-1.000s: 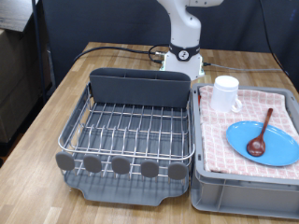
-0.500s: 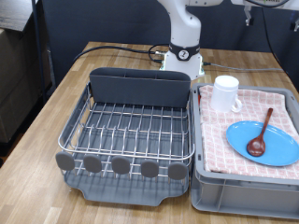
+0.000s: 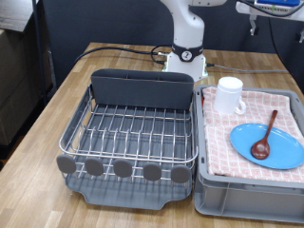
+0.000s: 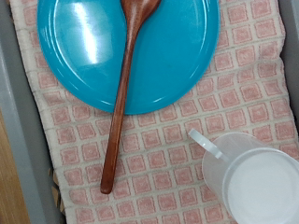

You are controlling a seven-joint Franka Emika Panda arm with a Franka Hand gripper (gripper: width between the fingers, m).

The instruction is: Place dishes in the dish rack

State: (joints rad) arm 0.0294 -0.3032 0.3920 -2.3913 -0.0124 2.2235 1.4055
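Observation:
The round light-blue plate lies on a red-checked cloth in a grey bin at the exterior view's right. The reddish-brown wooden spoon rests with its bowl on the plate and its handle over the rim. The white handled mug stands upside down at the bin's far end. The dish rack, silver wire over a dark grey tray, stands to the left and holds nothing. My gripper hangs high above the bin, cut off by the exterior view's top edge. The wrist view shows the plate, spoon and mug below, but no fingers.
The grey bin sits close against the rack's right side on a wooden table. The robot base stands behind the rack with a black cable running left. A dark curtain lies beyond the table.
My hand has come into the exterior view at the top right and moved further in. The dishes and the rack have not moved.

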